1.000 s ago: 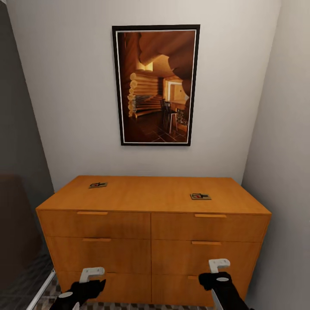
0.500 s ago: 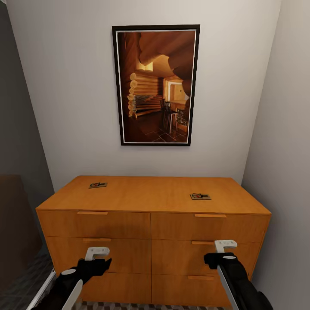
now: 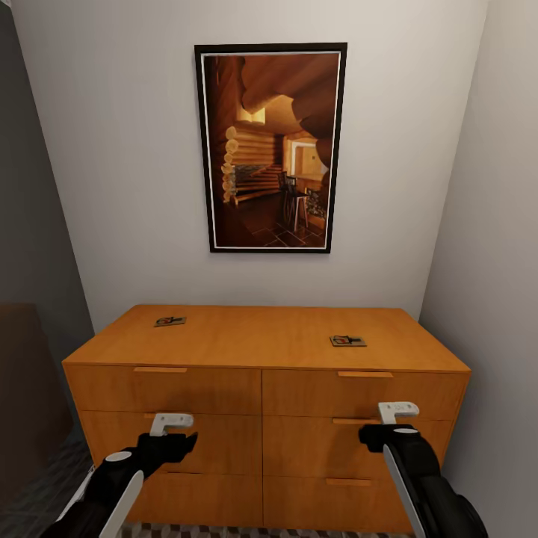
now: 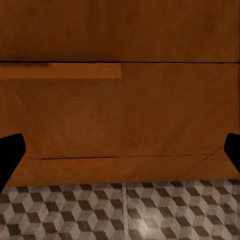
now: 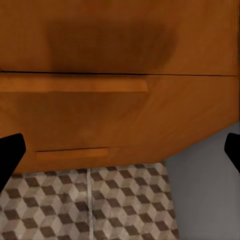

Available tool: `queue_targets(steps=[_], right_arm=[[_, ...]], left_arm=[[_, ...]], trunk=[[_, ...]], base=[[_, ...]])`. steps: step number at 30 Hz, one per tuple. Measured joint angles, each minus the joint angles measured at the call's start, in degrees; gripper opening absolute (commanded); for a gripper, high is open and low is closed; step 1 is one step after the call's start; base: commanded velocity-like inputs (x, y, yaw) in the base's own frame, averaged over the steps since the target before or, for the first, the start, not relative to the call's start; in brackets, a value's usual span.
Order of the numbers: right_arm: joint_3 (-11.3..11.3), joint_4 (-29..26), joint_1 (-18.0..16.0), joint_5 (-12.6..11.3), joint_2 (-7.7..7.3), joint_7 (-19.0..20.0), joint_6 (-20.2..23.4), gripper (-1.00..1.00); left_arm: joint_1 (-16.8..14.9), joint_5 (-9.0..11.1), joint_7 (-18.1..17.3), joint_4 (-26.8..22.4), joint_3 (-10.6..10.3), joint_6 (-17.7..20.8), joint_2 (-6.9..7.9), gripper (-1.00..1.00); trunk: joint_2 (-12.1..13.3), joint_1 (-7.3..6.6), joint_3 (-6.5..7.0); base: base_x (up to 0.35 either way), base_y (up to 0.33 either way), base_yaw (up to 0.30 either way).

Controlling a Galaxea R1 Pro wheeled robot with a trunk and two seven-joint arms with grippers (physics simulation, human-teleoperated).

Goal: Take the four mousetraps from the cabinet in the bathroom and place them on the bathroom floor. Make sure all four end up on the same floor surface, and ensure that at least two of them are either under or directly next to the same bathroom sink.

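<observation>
Two mousetraps lie on top of an orange wooden dresser [image 3: 261, 388]: one small flat slab [image 3: 170, 321] near its back left, another [image 3: 347, 341] toward its right. Both arms are raised in front of the drawer fronts, well below the top. My left gripper [image 3: 179, 442] is open, its black fingertips [image 4: 10, 156] wide apart with nothing between them. My right gripper [image 3: 376, 433] is open too, fingertips [image 5: 10, 152] spread and empty. The cube-patterned bathroom floor [image 4: 120, 212] [image 5: 90, 210] runs under the dresser. The white cabinet and the sink are out of view.
A framed picture of a log interior [image 3: 270, 148] hangs on the wall above the dresser. A grey wall [image 3: 493, 261] closes in tight on the right. A dark brown object [image 3: 26, 388] stands at the left, beside a white strip [image 3: 71, 504] on the floor.
Both arms have risen in front of the dresser's drawers, the left drifting slightly right and the right slightly outward. The mousetraps and the view have not moved.
</observation>
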Motion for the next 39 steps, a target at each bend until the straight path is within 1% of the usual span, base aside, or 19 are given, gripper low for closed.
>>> queue_targets(steps=[11, 16, 21, 26, 29, 33, 39], right_arm=[[-0.07, -3.93, 0.03, 0.02, 0.01, -0.04, 2.72, 1.00], [-0.08, -6.83, 0.05, 0.06, -0.02, -0.10, 3.72, 1.00], [-0.14, -8.48, 0.07, 0.07, -0.02, -0.14, 5.64, 1.00], [-0.62, -9.20, 0.05, 0.07, -0.07, -0.18, 7.25, 1.00], [-1.64, -9.48, 0.02, 0.11, -0.13, -0.18, 7.83, 1.00], [-2.73, -9.66, 0.00, 0.10, -0.31, -0.19, 8.22, 1.00], [-3.29, -9.74, -0.01, 0.09, -0.84, -0.19, 8.40, 1.00]], left_arm=[[0.00, 0.08, -0.01, -4.02, -0.10, 2.02, 0.47, 1.00], [0.00, 0.11, -0.06, -6.97, -0.28, 4.05, 0.67, 1.00], [0.00, 0.12, -0.07, -8.27, -0.42, 5.98, 0.68, 1.00], [0.00, 0.13, -0.07, -9.03, -0.49, 7.20, 0.48, 1.00], [0.01, 0.14, -0.08, -9.31, -0.54, 7.61, 0.24, 1.00], [0.01, 0.15, -0.08, -9.51, -0.64, 7.87, -0.48, 1.00], [0.01, 0.14, -0.08, -9.69, -0.73, 7.99, -1.32, 1.00]], trunk=[[0.00, 0.00, 0.00], [0.00, 0.00, 0.00], [0.00, 0.00, 0.00], [0.00, 0.00, 0.00], [0.00, 0.00, 0.00], [0.00, 0.00, 0.00], [0.00, 0.00, 0.00]], base=[[0.000, 0.000, 0.000], [0.000, 0.000, 0.000], [0.000, 0.000, 0.000], [0.000, 0.000, 0.000], [0.000, 0.000, 0.000], [0.000, 0.000, 0.000], [0.000, 0.000, 0.000]])
